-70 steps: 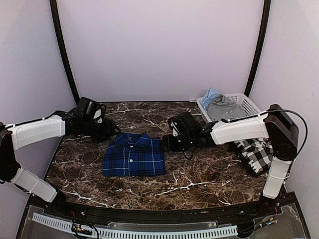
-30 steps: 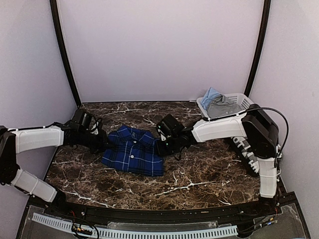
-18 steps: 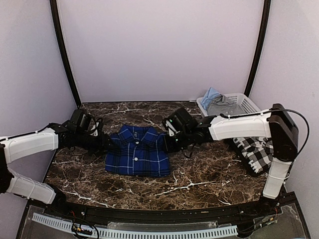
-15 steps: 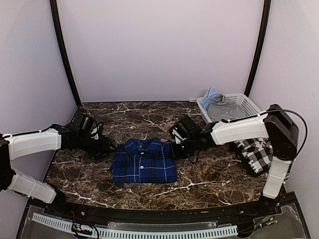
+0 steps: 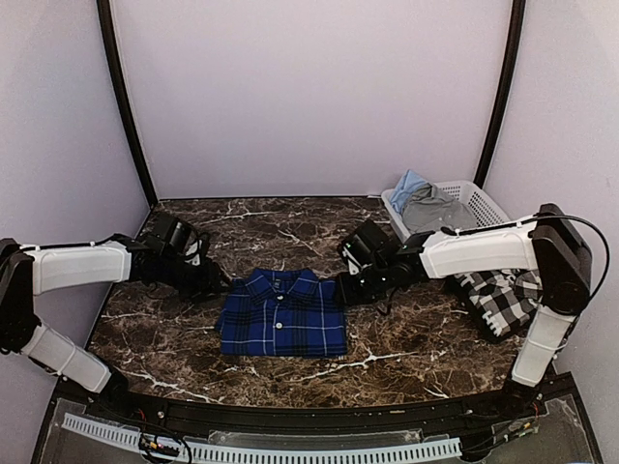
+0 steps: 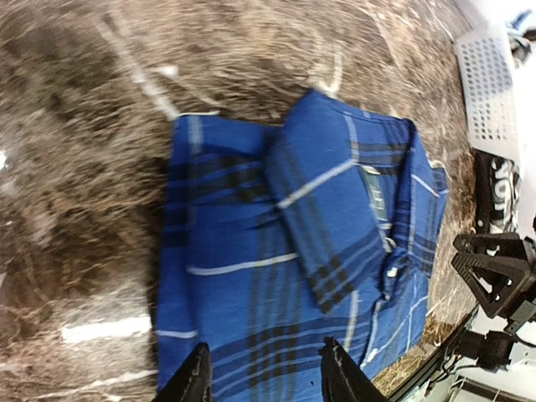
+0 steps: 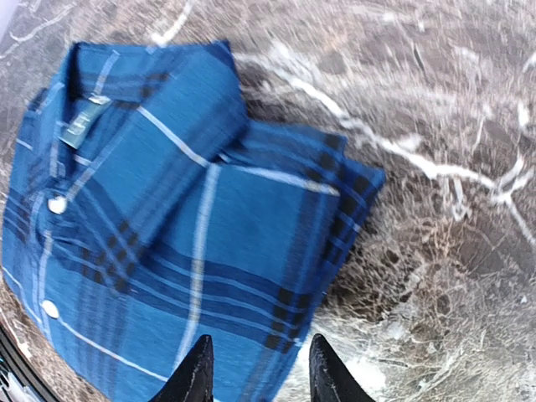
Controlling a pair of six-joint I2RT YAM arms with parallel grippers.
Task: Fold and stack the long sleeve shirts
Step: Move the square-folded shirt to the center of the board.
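Top external: blue plaid shirt [image 5: 280, 314] lies between left tool [image 5: 211, 284] and right tool [image 5: 346, 290], both parted, empty.

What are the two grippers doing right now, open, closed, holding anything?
Left gripper: open, holding nothing, jaws apart above the blue plaid shirt.
Right gripper: open, holding nothing, also above that shirt.

Both arms stretch low and inward to the blue shirt [image 5: 280, 314]. The left gripper [image 5: 211, 282] sits at its left edge and the right gripper [image 5: 346, 289] at its right edge, jaws parted and empty.
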